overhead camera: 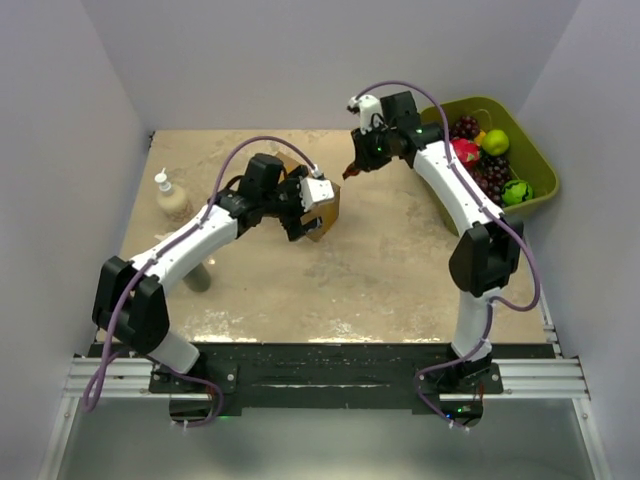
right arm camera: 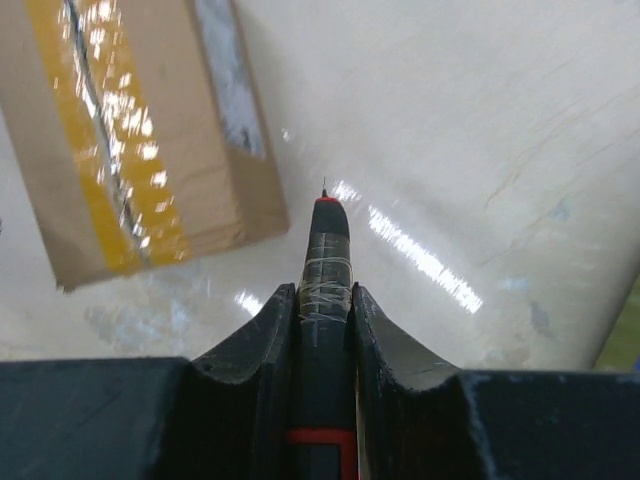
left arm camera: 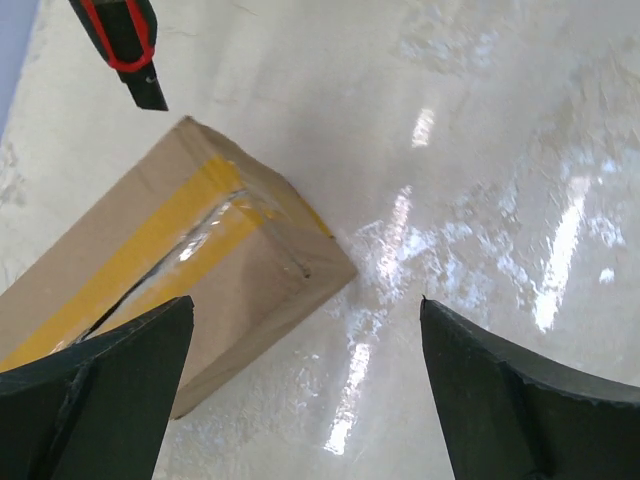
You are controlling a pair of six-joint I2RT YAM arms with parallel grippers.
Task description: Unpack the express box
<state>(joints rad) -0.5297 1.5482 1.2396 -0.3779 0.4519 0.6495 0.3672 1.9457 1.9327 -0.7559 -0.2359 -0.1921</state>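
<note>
Top view: express box [overhead camera: 327, 212] at centre of table [overhead camera: 400, 270], mostly hidden under left gripper [overhead camera: 300, 222]. Left arm stretched forward, wrist bent down over box. Right arm reaches inward, right gripper [overhead camera: 358, 165] just beyond box, grip hard to make out here.

Left wrist view: jaws spread wide, gripping nothing. Box lower end cut off by frame and finger, dark gap along taped seam. Knife [left arm camera: 125, 45] tip pokes in at top left.

Right wrist view: jaws narrow, clamped on knife handle. Box cropped at top left.

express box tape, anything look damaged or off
Yes: the yellow tape on the express box is slit along the top seam, with a dark gap between the flaps. The right pincer grips a cutter nearby, so it looks deliberate.
</note>
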